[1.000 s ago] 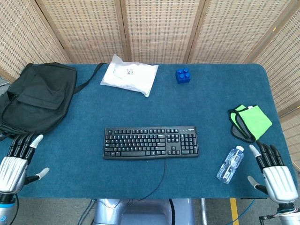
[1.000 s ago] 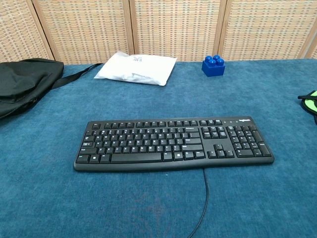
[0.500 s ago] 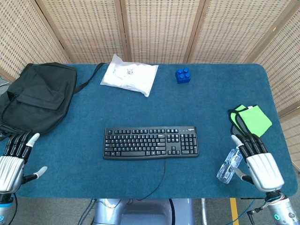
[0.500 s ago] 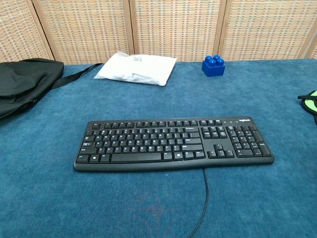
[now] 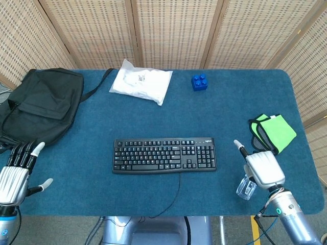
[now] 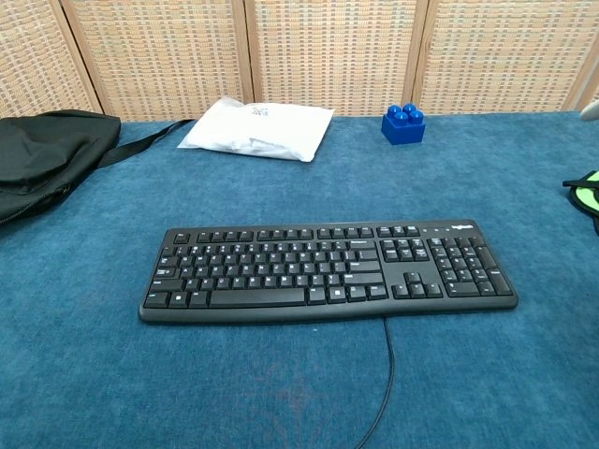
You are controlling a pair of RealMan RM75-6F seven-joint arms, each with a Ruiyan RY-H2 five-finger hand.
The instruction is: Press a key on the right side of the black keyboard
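right hand [image 5: 261, 168]: has slid in from the table's 4 o'clock corner over the last second, now hanging just over the clear water bottle [image 5: 246, 188]. One finger pokes out toward 11 o'clock, the rest look tucked, and it's holding nothing.

what that means: my read is it's lining up a poke, even if that finger points past the numpad end, toward the table's far side. Still well short of the keys though, so nothing pressed yet.

left hand [image 5: 14, 174]: parked at the 8 o'clock corner, fingers spread, holding nothing, barely budged.

black keyboard [image 5: 164, 155]: sits mid-table, a bit toward the near edge. Long axis runs 9 to 3 o'clock, numpad at the 3 o'clock end, space bar row facing the robot. The cable [image 5: 173, 196] trails off toward 6 o'clock.

green pouch [image 5: 272, 132]: just past the right hand at 1 o'clock.

further out: blue brick [image 5: 199, 81] at 12 o'clock, white bag [image 5: 141, 84] about 11, black backpack [image 5: 38, 104] at 10.

chest view: hands basically out of shot.
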